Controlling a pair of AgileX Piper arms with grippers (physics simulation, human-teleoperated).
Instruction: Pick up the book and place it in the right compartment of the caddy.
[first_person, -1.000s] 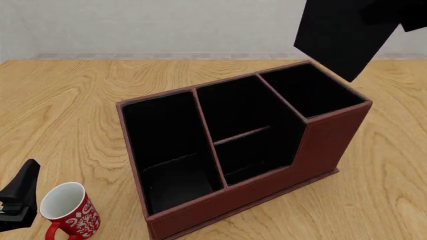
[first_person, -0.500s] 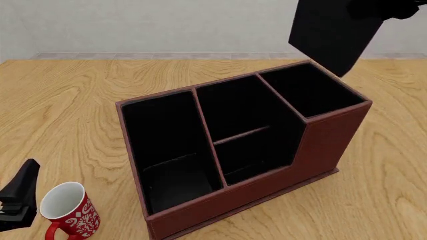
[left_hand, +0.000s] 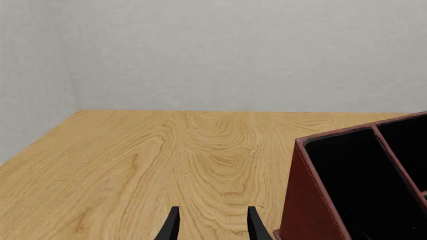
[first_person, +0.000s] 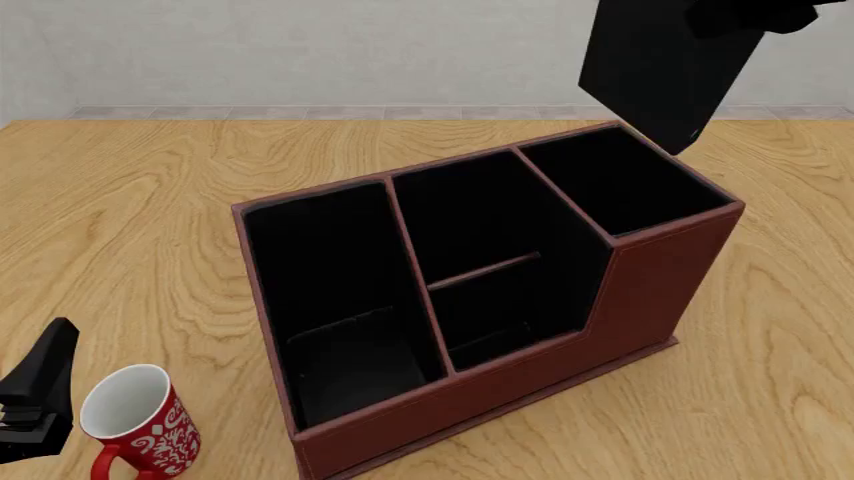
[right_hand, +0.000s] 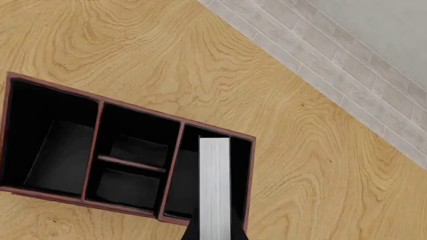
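While held aloft (tilted), book (first_person: 661, 65) hovers.

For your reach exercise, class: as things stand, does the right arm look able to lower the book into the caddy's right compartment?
Probably yes. The book hangs above the right compartment of the caddy, which looks open and unobstructed; the book still appears tilted and partly over the far wall.

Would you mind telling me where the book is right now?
In the front view the book hangs at the upper right, held in the air by the right gripper, directly above the caddy's right compartment.
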